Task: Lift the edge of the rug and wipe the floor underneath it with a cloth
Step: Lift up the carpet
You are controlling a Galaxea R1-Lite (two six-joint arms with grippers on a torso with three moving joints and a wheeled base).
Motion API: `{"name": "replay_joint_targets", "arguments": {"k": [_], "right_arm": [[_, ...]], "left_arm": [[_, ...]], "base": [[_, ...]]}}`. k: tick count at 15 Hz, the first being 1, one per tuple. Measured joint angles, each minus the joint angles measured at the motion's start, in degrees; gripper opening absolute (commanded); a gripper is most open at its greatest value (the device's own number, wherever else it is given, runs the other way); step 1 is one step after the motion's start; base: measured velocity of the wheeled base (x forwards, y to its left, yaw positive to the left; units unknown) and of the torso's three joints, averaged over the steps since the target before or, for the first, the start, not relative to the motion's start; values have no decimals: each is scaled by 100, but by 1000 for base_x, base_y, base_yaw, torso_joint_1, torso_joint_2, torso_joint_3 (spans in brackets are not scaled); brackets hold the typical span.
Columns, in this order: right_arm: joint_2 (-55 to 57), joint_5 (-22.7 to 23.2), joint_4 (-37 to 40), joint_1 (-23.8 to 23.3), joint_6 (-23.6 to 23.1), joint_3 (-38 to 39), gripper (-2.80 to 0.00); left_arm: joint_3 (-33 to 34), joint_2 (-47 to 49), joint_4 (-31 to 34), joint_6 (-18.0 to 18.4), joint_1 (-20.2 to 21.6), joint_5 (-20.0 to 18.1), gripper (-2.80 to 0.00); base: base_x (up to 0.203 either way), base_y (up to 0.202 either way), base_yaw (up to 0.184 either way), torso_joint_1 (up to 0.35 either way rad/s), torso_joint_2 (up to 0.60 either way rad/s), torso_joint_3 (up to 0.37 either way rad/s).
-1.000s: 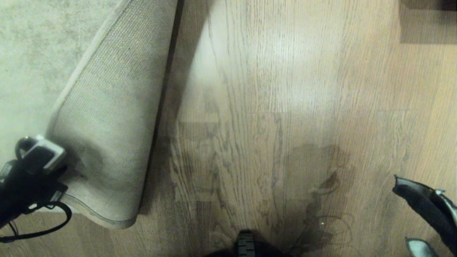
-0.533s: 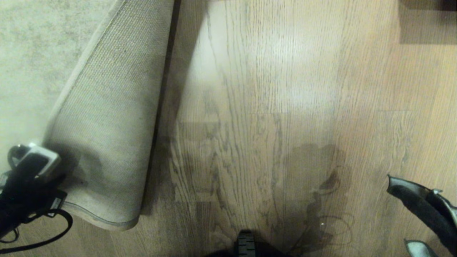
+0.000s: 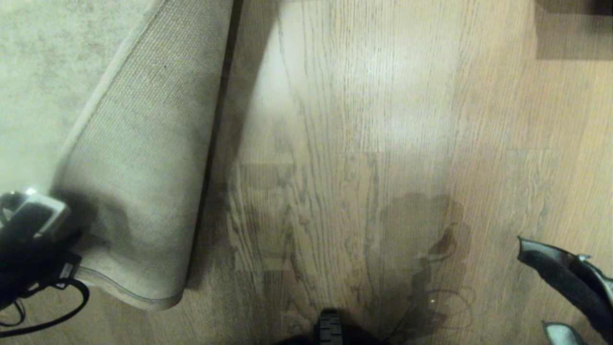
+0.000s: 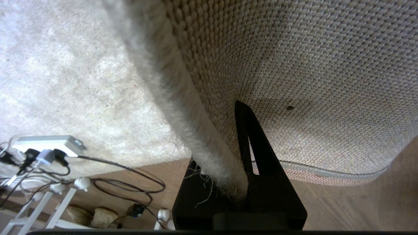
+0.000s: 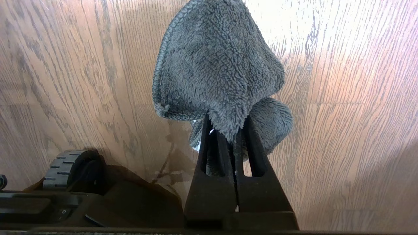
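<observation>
The rug edge (image 3: 129,292) is clamped by the left gripper (image 4: 228,169) and folded back off the floor (image 3: 359,143); the cloth (image 5: 215,71), pinched by the right gripper (image 5: 228,130), is held well apart from the rug. A slipping rug could re-cover the floor.

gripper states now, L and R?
Left gripper: jaws shut on the rug edge, holding it folded back off the floor.
Right gripper: jaws shut on the cloth, held above the floor.

rug edge (image 3: 134,158) folded left, floor (image 3: 383,120) right
</observation>
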Motion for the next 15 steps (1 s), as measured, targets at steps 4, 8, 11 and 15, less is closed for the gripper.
{"name": "replay_joint_targets", "arguments": {"k": [4,8,11,15], "right_arm": [[0,-1,-2,0,-2,0,-280],[0,2,-2,0,-2,0,-280],[0,2,1,0,0,0,-280],[0,4,-2,0,-3,0,-280]], "left_arm": [[16,14,-6,1,328,-550,-280],[121,17,-16,-8,429,-595,-280],[208,9,-20,1,437,-677,-280],[230,12,-2,23,403,-910,-280]], "base": [[0,0,0,0,0,0],[0,0,0,0,0,0],[0,0,0,0,0,0],[0,0,0,0,0,0]]}}
